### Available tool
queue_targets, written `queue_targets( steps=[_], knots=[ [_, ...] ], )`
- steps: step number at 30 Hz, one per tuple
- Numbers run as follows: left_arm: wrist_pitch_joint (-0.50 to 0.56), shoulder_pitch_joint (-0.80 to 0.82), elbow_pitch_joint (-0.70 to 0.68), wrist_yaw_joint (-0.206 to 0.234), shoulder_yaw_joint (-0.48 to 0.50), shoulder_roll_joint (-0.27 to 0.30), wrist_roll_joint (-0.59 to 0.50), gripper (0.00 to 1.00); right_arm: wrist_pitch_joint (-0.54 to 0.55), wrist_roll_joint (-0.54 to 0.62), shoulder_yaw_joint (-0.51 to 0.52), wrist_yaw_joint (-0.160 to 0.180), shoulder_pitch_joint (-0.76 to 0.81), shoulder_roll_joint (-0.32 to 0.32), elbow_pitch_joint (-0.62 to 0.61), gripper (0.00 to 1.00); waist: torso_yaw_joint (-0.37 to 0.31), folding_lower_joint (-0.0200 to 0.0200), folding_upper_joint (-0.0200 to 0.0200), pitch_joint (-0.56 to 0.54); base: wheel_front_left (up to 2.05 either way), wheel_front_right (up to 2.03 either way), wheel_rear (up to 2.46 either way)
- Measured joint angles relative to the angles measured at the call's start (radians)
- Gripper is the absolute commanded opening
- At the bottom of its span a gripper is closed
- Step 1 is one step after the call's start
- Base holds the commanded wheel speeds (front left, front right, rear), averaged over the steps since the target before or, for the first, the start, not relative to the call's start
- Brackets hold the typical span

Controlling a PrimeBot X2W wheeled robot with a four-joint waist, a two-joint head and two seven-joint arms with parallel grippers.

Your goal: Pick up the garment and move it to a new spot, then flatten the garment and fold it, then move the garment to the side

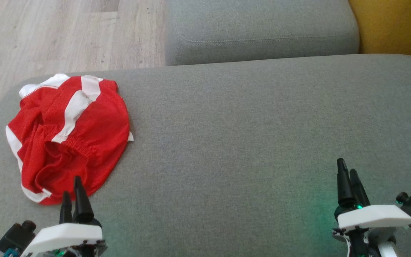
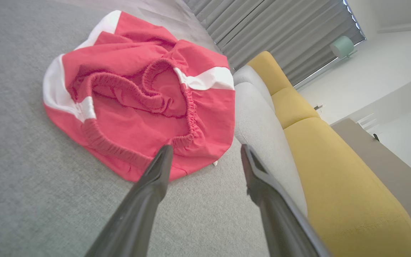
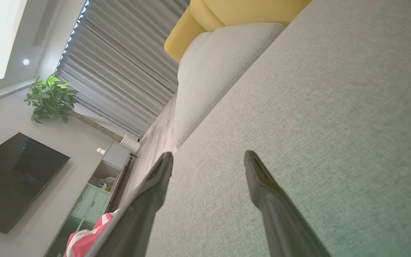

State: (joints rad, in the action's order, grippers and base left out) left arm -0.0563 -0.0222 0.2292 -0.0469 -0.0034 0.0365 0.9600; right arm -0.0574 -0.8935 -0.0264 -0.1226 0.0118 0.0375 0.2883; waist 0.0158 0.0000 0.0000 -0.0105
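Observation:
A crumpled red garment [image 1: 70, 134] with white stripes and an elastic waistband lies on the left part of the grey sofa seat [image 1: 244, 135]. My left gripper [image 1: 71, 187] hovers at the garment's near edge, open, nothing between its fingers. In the left wrist view the garment [image 2: 139, 92] lies just beyond the left gripper [image 2: 205, 151], whose left fingertip overlaps its near hem. My right gripper [image 1: 348, 171] stands open over bare cushion at the lower right, far from the garment. In the right wrist view the right gripper [image 3: 209, 157] is spread, and a bit of the garment [image 3: 84, 239] shows at the bottom left.
A second grey cushion [image 1: 262, 32] lies behind the seat, with a yellow one [image 1: 394, 25] at the far right. Wooden floor [image 1: 48, 35] runs past the seat's left and back edges. A TV [image 3: 13, 182], cabinet and plant [image 3: 50, 96] stand across the room.

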Motion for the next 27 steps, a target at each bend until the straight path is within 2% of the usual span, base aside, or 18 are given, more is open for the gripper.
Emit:
queue_targets(
  steps=[27],
  knots=[
    [-0.082,0.0,-0.029,0.016,-0.044,0.001,-0.293,1.0,-0.08,0.349,-0.05,0.0,-0.002,0.001,-0.019,1.0,0.01,0.0,0.0,-0.001,0.0,0.0,0.0]
  ],
)
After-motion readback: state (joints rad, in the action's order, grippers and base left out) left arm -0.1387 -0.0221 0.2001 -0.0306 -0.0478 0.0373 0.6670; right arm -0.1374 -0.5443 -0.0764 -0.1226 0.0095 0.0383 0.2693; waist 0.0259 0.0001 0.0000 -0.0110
